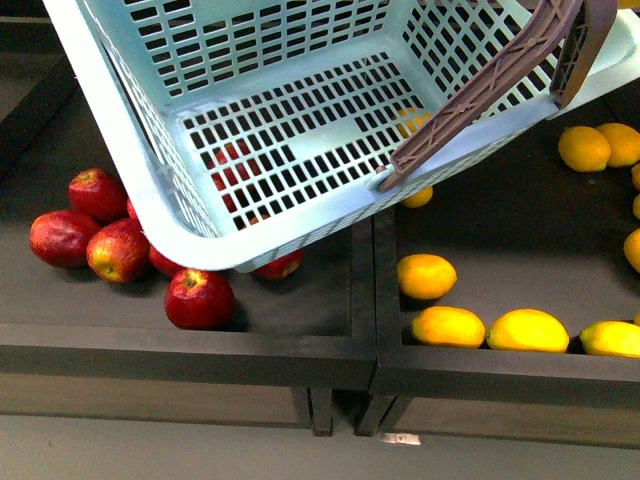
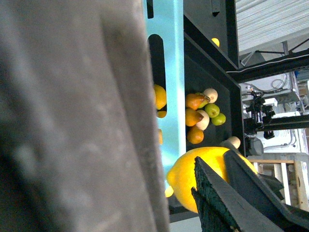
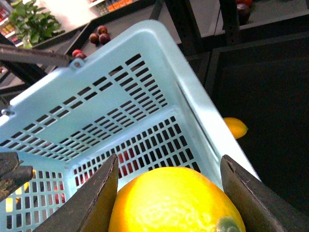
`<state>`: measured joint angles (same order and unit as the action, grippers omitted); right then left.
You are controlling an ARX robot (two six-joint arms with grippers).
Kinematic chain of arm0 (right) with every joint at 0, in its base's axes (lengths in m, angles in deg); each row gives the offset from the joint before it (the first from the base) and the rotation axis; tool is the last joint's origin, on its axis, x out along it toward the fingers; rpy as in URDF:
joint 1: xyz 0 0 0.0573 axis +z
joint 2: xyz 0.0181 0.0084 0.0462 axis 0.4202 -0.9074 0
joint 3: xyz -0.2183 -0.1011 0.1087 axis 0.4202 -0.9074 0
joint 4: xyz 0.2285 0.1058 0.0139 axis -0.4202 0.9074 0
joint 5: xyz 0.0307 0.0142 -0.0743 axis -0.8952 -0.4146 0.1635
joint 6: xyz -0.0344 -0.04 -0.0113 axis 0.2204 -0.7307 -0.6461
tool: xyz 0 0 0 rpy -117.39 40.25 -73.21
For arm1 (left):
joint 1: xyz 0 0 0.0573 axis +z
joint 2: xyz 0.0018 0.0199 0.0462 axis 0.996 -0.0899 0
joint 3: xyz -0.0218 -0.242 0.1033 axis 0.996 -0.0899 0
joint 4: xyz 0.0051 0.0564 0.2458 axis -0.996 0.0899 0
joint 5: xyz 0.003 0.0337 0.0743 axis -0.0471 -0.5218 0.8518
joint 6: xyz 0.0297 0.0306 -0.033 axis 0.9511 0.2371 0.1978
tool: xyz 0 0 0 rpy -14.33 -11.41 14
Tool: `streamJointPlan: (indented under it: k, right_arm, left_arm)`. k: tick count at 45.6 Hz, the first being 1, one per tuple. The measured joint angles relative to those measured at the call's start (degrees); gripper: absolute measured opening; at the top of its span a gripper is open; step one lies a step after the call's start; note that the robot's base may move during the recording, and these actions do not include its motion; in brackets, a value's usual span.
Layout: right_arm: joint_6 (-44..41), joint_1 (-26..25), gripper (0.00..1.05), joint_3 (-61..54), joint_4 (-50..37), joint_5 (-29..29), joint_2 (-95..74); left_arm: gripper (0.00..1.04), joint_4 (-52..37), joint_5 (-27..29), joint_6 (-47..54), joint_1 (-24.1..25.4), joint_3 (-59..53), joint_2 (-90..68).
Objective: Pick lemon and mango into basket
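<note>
In the front view, a heap of glossy red apples (image 1: 200,298) lies in the left dark display bin (image 1: 180,350). Some are hidden under the light turquoise slotted plastic basket (image 1: 300,228), which hangs tilted above them; more red shows through its floor slots. The basket's top and left corner are cut off by the frame. Its brown-grey swing handle (image 1: 480,95) rises to the upper right and out of view. In the right dark bin (image 1: 500,375), smooth yellow oval fruits (image 1: 527,330) lie apart from one another, and I cannot tell which of them is a mango. Neither arm shows in this view. A small white label (image 1: 400,438) sits below the bins, too small to read.

In the left wrist view, a blurred grey mass fills the near side. Only one dark padded finger of the left gripper (image 2: 203,174) is in view, so I cannot tell how its fingers stand. A big yellow fruit (image 2: 186,181) sits just behind that finger, beside a strip of the basket's rim; what holds it is unclear. Small orange, pale and green fruits (image 2: 203,113) lie farther off.

In the right wrist view, the right gripper (image 3: 169,166) hangs over the open basket. Its two dark fingers (image 3: 99,198) are closed against either side of a pitted yellow lemon (image 3: 174,205), which fills the gap between them. The lemon's lower part is cut off.
</note>
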<state>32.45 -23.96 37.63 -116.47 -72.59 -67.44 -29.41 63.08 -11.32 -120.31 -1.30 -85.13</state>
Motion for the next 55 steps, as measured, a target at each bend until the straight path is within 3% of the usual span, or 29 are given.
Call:
streamJointPlan:
  k: [12,25,41,44,46,55]
  right_arm:
    - [-2.29,4.61,0.55,-0.09,0.7,2.36,-1.53]
    - [-1.79,5.22,0.97,0.0,0.79,3.65,-2.99]
    - [3.89,-3.69,0.96,-1.75,-2.19,10.54,3.37]
    - [-2.56,-2.64,0.85,-5.6,-11.45,19.87,4.46]
    - [-7.61,-1.81,0.76,-9.53,-16.31,22.47,5.57]
    - [-15.45,-0.98,0.41,-22.73,-22.32,23.19,13.27]
  left_arm:
    - [0.29,0.0,-0.17,0.0,-0.02,0.0,0.0]
    - [0.29,0.0,-0.39,-0.07,-0.02,0.0,0.0]
    - [0.29,0.0,0.11,0.15,0.17,-0.24,0.0]
    - [0.29,0.0,0.04,0.09,0.07,-0.24,0.0]
    - [0.29,0.0,-0.07,0.15,-0.2,-0.26,0.0]
    - [0.29,0.0,-0.48,-0.09,-0.24,-0.39,0.0]
